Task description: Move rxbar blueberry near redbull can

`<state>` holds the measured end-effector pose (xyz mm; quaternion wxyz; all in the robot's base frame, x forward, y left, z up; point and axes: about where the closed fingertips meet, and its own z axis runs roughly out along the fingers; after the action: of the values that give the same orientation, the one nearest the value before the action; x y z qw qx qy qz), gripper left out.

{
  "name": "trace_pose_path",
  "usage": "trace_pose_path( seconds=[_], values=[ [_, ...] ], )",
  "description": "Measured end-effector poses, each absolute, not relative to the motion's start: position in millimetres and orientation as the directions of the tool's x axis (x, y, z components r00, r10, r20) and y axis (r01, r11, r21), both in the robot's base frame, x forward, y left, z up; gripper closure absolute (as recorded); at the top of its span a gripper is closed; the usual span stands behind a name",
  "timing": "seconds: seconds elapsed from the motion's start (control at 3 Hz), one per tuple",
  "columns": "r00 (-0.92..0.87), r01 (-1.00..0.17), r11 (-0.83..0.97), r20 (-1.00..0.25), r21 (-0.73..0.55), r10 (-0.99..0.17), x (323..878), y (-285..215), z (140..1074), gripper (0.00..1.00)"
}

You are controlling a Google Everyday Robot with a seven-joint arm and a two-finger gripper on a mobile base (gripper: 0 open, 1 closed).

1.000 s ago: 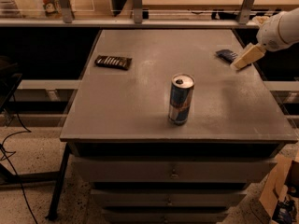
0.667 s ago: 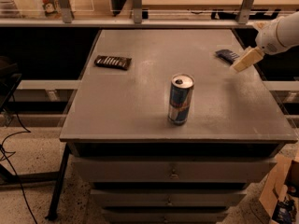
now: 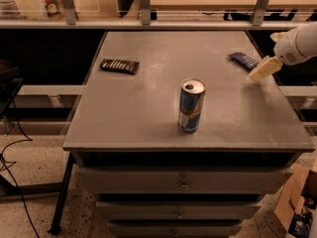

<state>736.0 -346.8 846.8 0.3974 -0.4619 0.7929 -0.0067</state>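
Note:
The rxbar blueberry [image 3: 243,60], a flat dark navy bar, lies near the table's far right edge. The redbull can [image 3: 190,106], blue and silver with a silver top, stands upright near the front middle of the table. My gripper [image 3: 261,69], cream-coloured at the end of a white arm coming in from the right, hovers just to the right of the bar and slightly nearer the front, close to the tabletop. It holds nothing that I can see. The bar and the can are well apart.
A dark brown bar [image 3: 119,66] with white lettering lies at the far left of the grey table [image 3: 138,118]. Drawers sit below the tabletop. A railing and shelf run behind. A cardboard box [image 3: 297,207] stands on the floor at the lower right.
My gripper has shifted slightly toward the front and right, so more of the navy bar shows. The bar and the can have not moved.

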Motion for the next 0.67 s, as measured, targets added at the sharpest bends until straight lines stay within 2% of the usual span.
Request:
trace_pose_path(
  seconds=[0.67],
  values=[
    [-0.297, -0.754, 0.573, -0.610, -0.322, -0.735, 722.0, -352.9, 824.1, 0.00]
  ],
)
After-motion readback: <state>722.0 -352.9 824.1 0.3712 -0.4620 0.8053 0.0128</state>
